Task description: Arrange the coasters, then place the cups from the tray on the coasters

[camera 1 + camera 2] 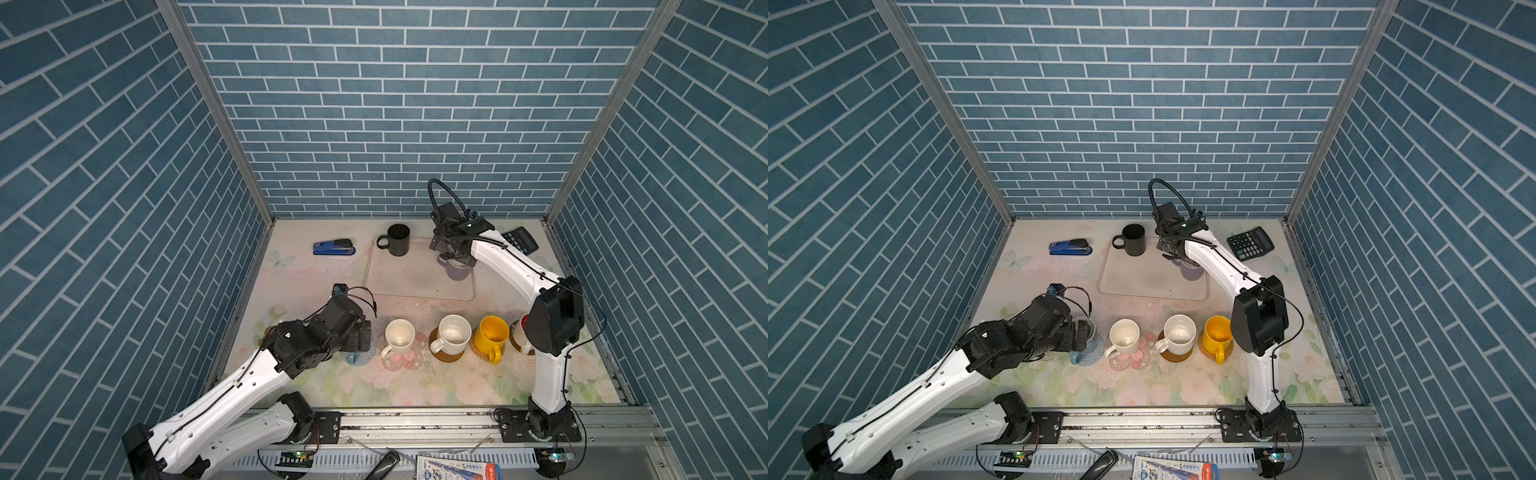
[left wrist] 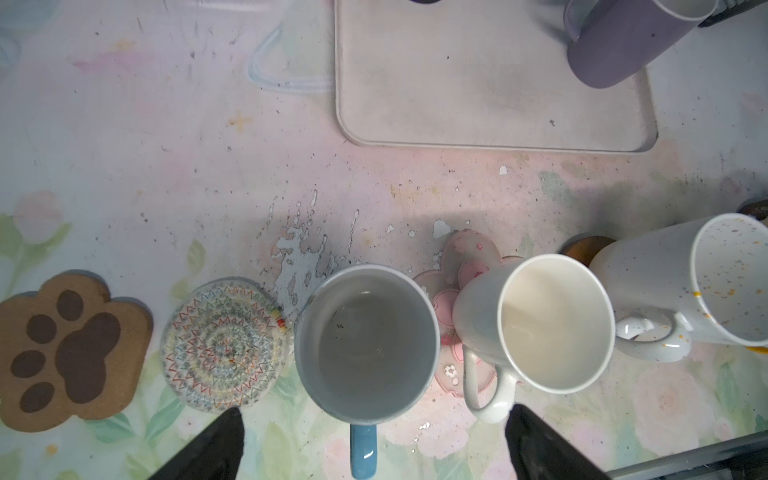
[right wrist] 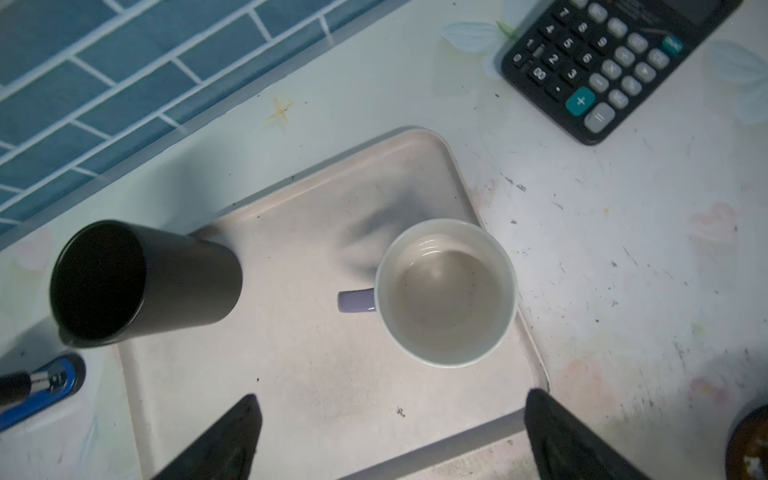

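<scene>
My left gripper (image 2: 374,411) hangs open over a light blue cup (image 2: 368,345), which stands on a blue-grey coaster (image 1: 1097,351); its fingers touch nothing. Beside that cup lie two bare coasters, a woven round one (image 2: 224,345) and a brown paw (image 2: 75,353). To its right a white cup (image 1: 400,334) sits on a pink flower coaster (image 1: 405,363), a speckled white cup (image 1: 453,330) on a brown disc, and a yellow cup (image 1: 493,332) on rattan. My right gripper (image 3: 390,399) is open above the tray (image 3: 332,374), near the lavender cup (image 3: 446,293). The black cup (image 3: 137,282) stands on the tray too.
A blue stapler (image 1: 334,248) lies left of the tray and a black calculator (image 3: 615,62) to its right. A cup with a red inside (image 1: 521,330) is half hidden behind my right arm. Brick walls close in three sides.
</scene>
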